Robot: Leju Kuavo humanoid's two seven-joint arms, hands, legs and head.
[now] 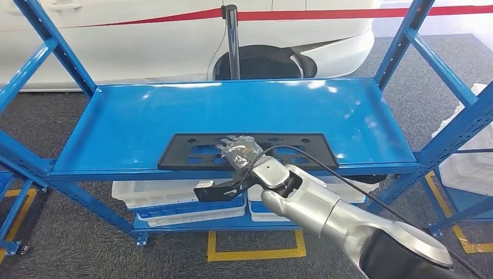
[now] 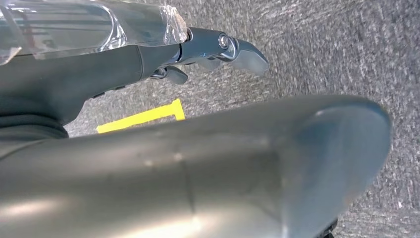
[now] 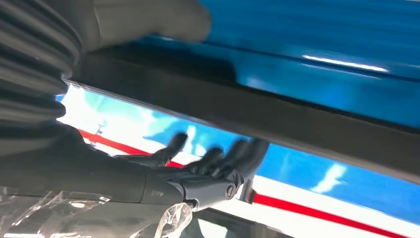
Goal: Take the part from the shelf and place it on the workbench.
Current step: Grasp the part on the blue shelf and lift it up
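My right arm (image 1: 325,209) is silver, going black toward the shoulder, and my right hand (image 1: 239,150) is dark grey under clear, glinting plastic wrap. It lies on a flat black part (image 1: 186,152) pierced with cutouts. The shelf (image 1: 145,110) is glossy bright blue. White trays (image 1: 151,195) sit below it. The floor (image 1: 81,250) is speckled grey carpet with yellow tape lines (image 1: 256,253). Behind stands what looks like a white car (image 1: 145,40) with a red stripe. My left hand (image 2: 213,49) looks dark grey too.

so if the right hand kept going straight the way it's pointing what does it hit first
Probably nothing new: the right hand already lies over the black part on the blue shelf. Beyond its fingertips the shelf surface looks bare to the back lip, though depth is uncertain.
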